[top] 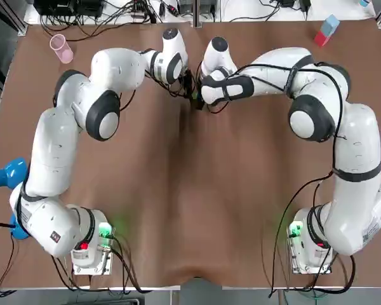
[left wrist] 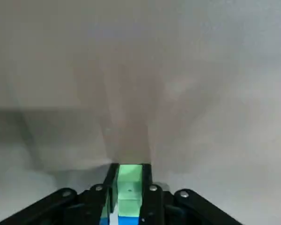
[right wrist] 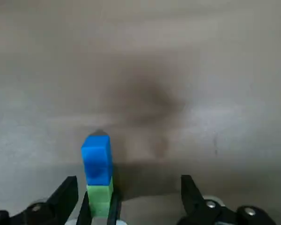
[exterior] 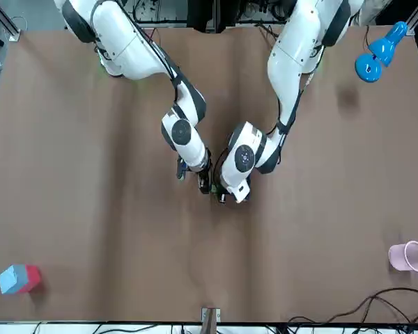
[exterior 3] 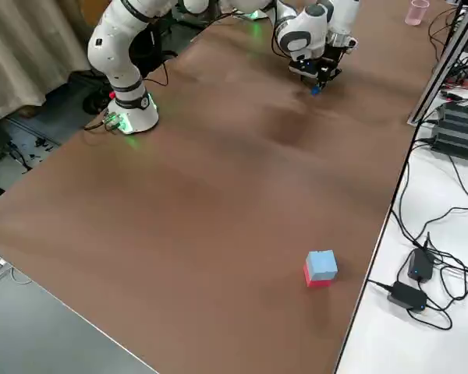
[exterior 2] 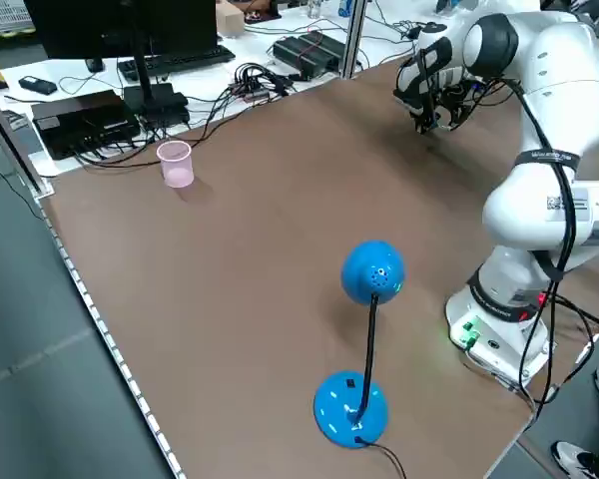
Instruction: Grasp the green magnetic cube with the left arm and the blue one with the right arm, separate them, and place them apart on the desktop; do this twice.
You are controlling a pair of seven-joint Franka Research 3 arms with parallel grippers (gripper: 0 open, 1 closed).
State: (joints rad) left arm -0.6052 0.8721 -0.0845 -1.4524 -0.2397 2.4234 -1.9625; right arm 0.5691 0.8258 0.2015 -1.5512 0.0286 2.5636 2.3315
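On brown table (top: pixel 190 210), pink cup (top: pixel 61 48), lamp (exterior 2: pixel 372 271), left claw (left wrist: pixel 129 176) gripping green cube (right wrist: pixel 99 199)

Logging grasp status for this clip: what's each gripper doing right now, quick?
Left gripper: closed on the small green magnetic cube.
Right gripper: open, holding nothing; the small blue magnetic cube is joined to the green one.

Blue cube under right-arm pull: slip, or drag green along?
Probably rigid: the blue cube has flat faces, crisp edges. It sits flush against the green cube in the left gripper's jaws, so likely resists, then snaps free. The open right gripper is off-centre; it may twist.
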